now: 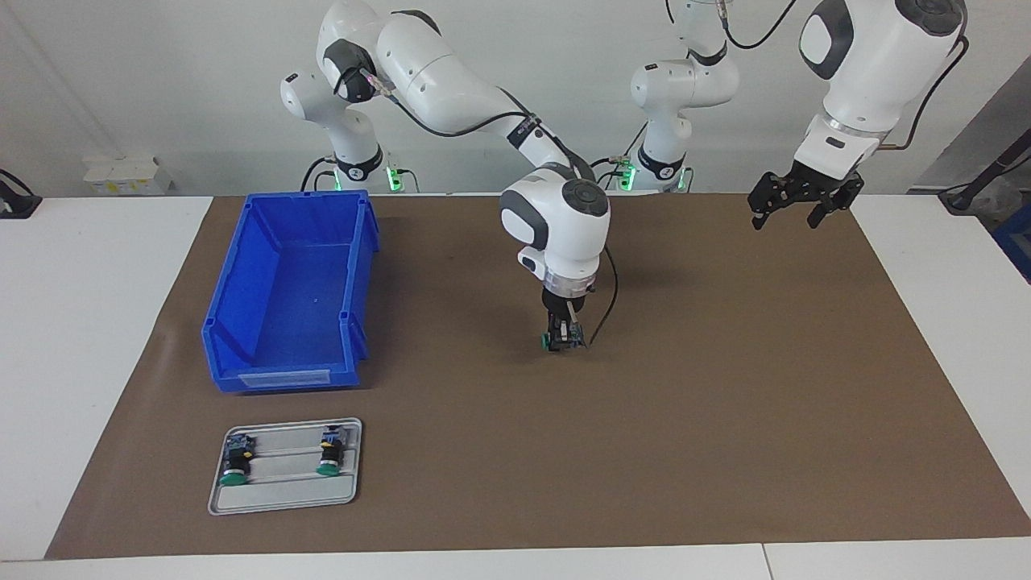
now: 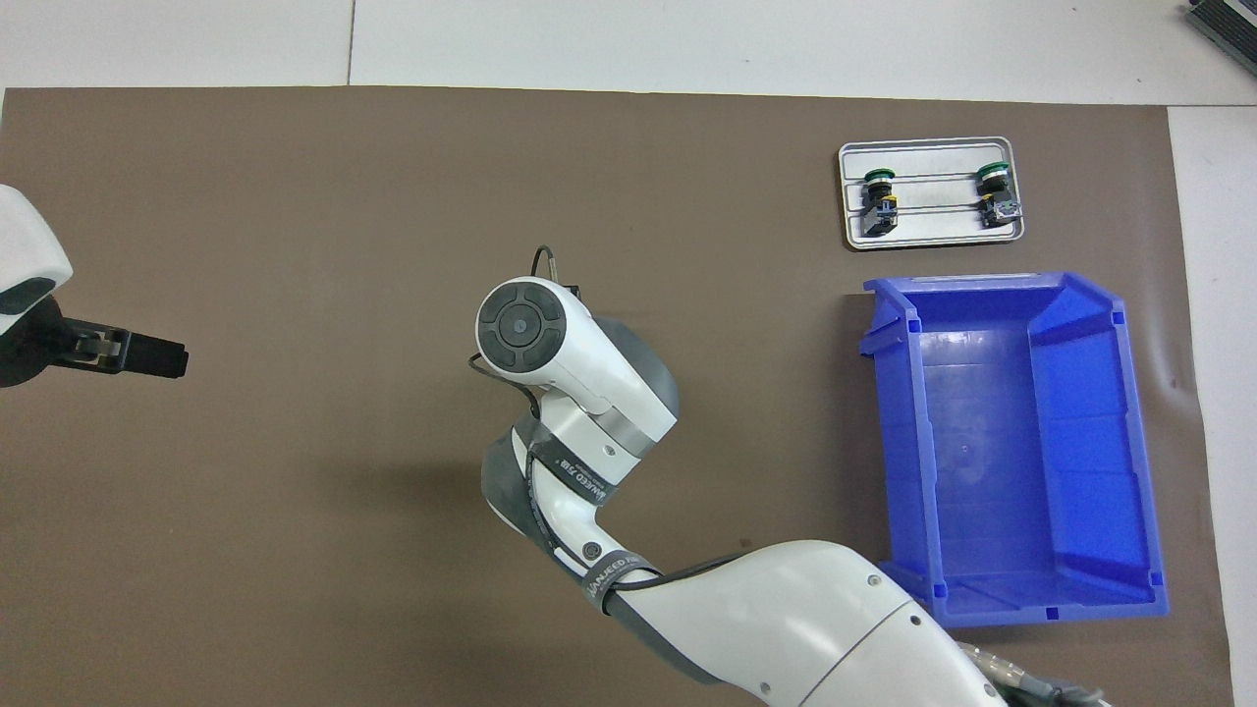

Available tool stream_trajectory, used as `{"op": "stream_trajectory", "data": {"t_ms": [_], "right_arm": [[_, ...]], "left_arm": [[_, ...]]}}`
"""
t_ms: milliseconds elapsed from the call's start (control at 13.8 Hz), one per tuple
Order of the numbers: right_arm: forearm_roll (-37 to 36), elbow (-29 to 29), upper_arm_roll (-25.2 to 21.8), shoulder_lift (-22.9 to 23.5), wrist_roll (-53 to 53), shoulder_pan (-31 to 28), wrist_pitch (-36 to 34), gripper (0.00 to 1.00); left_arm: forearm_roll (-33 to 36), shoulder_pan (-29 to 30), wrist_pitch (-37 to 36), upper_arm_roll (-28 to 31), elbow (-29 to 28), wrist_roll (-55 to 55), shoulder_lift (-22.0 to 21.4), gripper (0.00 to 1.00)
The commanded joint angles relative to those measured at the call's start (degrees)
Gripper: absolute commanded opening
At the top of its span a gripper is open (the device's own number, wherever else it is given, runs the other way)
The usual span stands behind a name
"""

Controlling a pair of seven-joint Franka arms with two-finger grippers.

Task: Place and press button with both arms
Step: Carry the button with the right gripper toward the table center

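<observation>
The blue bin [image 1: 290, 290] and the little tray [image 1: 286, 466] with two spare buttons sit at the right arm's end of the brown mat [image 1: 725, 403]. The right gripper [image 1: 564, 338] is down at the mat's middle, fingers clamped on the button [image 1: 550, 341]. It should set it flat and steady. The left gripper [image 1: 793, 205] waits high, fingers apart, with lots of bare mat under it.

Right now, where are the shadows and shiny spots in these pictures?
In the facing view, a soft shadow darkens the brown mat beside the blue bin and under the right tool; green lights glow at the arm bases. In the overhead view, a faint shadow lies on the mat beside the right arm, and the metal tray gleams pale. Neither view looks blurry.
</observation>
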Motion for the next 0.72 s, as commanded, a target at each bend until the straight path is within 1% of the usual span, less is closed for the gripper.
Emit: {"op": "stream_trajectory", "data": {"t_ms": [0,72,145,217,290,362,434,507,579,651], "right_arm": [[2.72,-5.43,0.40,-3.05,1.43,-0.20,3.37,0.00],[3.25,-5.43,0.40,-3.05,1.43,-0.29,3.20,0.39],[3.86,-5.43,0.40,-3.05,1.43,-0.38,3.11,0.61],[4.13,-5.17,0.40,-3.05,1.43,-0.38,2.59,0.77],[4.13,-4.91,0.40,-3.05,1.43,-0.29,2.24,0.89],[4.13,-4.82,0.40,-3.14,1.35,-0.29,2.06,0.95],[4.13,-4.82,0.40,-3.58,1.08,-0.38,2.15,0.98],[4.13,-4.91,0.40,-4.62,0.91,-0.64,2.23,0.99],[4.22,-5.17,0.48,-5.94,0.73,-1.16,2.23,0.99],[4.30,-5.61,0.48,-7.26,0.30,-1.52,2.23,0.99]], "left_arm": [[0.39,-0.29,1.29,0.00,-1.18,10.18,-1.01,1.00],[0.31,-0.38,1.64,0.00,-1.26,14.91,-1.01,1.00],[0.31,-0.38,1.82,0.00,-1.26,20.35,-1.01,1.00],[0.31,-0.38,1.91,-0.08,-1.26,25.02,-0.92,1.00],[0.22,-0.38,2.08,-0.26,-1.70,27.15,-1.00,1.00],[-0.04,-0.47,2.26,-0.35,-1.88,29.44,-1.01,1.00],[-1.87,-1.34,2.43,-0.26,-2.31,32.07,-0.92,0.99],[-3.89,-1.70,3.56,-0.26,-3.10,34.80,-0.92,0.96],[-5.48,-1.96,5.23,-0.26,-4.24,39.17,-0.83,0.89],[-6.71,-3.44,6.20,-0.26,-4.77,43.05,-0.22,0.88]]}}
